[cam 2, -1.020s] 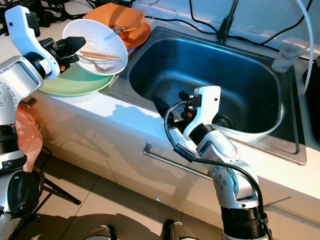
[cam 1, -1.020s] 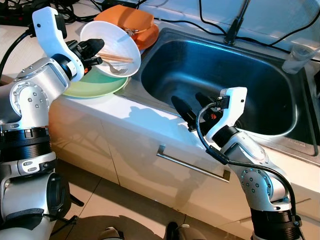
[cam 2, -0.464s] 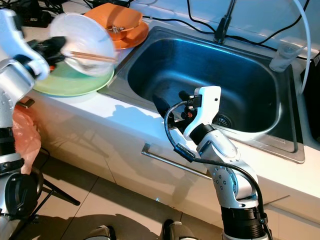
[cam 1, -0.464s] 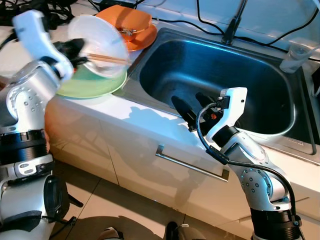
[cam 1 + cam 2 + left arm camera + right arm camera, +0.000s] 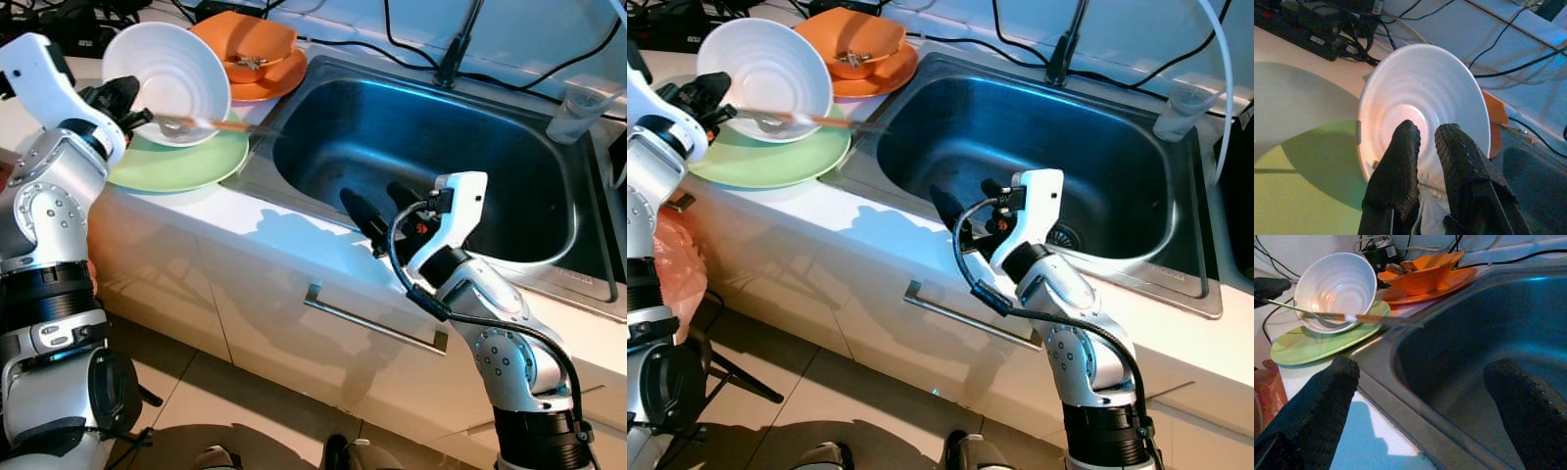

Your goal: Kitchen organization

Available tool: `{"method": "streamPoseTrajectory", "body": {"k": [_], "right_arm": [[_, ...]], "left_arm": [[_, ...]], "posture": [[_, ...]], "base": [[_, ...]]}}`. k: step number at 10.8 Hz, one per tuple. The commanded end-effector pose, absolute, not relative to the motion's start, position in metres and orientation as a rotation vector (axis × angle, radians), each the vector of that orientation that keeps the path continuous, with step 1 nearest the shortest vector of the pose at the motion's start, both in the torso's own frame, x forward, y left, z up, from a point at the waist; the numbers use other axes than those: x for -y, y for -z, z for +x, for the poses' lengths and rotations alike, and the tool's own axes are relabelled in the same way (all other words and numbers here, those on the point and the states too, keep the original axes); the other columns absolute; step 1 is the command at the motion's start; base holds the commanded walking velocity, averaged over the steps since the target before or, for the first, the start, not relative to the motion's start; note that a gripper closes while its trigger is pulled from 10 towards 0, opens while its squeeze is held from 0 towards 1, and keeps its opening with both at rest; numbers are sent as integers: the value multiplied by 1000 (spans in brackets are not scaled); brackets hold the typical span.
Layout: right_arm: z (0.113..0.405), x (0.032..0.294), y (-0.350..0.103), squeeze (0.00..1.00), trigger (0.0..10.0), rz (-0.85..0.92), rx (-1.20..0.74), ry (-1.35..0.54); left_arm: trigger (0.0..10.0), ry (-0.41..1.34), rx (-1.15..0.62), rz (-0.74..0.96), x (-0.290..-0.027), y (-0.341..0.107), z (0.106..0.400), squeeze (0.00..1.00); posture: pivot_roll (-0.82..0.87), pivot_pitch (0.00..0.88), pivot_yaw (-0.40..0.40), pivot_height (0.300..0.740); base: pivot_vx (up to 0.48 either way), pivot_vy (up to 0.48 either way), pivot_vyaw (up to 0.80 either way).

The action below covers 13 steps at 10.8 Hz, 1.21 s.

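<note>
- White bowl [image 5: 168, 70]: pinched at its rim by the left gripper [image 5: 1422, 147], fingers drawn close with the bowl wall between them; tipped steeply on edge above the green plate [image 5: 186, 164], just left of the sink [image 5: 509, 245], mouth turned toward the basin — probably to shed its contents that way.
- Chopsticks [image 5: 230, 124] and a metal utensil [image 5: 764, 120], fork or spoon hard to tell: sliding out over the bowl's lower lip, tips reaching toward the sink edge.
- Right gripper [image 5: 1420, 377]: spread wide, holding nothing, hovering at the sink's near rim, likely waiting to receive.
- Orange bowl [image 5: 257, 44] on an orange plate [image 5: 884, 74]: behind the sink's left corner, cutlery inside.
- Clear cup [image 5: 578, 113]: at the sink's far right rim.
- Count: two bowls, two plates, one cup, one sink, one pair of chopsticks.
</note>
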State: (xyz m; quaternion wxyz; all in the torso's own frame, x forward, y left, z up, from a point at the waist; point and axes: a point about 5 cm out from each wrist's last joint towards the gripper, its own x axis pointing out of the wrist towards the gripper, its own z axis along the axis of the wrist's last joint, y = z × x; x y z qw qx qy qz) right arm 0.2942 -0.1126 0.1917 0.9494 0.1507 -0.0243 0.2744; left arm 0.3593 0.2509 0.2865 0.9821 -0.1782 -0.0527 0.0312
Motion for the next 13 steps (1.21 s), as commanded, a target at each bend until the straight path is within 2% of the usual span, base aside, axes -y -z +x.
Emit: {"method": "streamPoseTrajectory", "body": {"k": [1, 8, 9, 10, 13], "right_arm": [[296, 116, -196, 1000, 10000, 294, 70, -553], [297, 117, -195, 1000, 10000, 291, 68, -551], [297, 117, -195, 1000, 10000, 291, 68, -551], [297, 117, -195, 1000, 10000, 290, 69, -550], [297, 117, -196, 1000, 10000, 290, 74, -548]], "left_arm": [[0, -117, 35, -325, -254, -269, 361, 0], [0, -136, 77, -334, -256, -274, 365, 0], [627, -120, 104, -355, -252, -277, 366, 0], [2118, -102, 131, -363, -248, -282, 366, 0], [1020, -78, 175, -354, -244, -292, 366, 0]], "posture": [[-94, 130, -66, 740], [-97, 127, -67, 740], [-97, 126, -66, 740], [-98, 124, -65, 740], [-96, 119, -62, 740]], "base": [[0, 0, 0], [0, 0, 0], [0, 0, 0], [0, 0, 0], [0, 0, 0]]}}
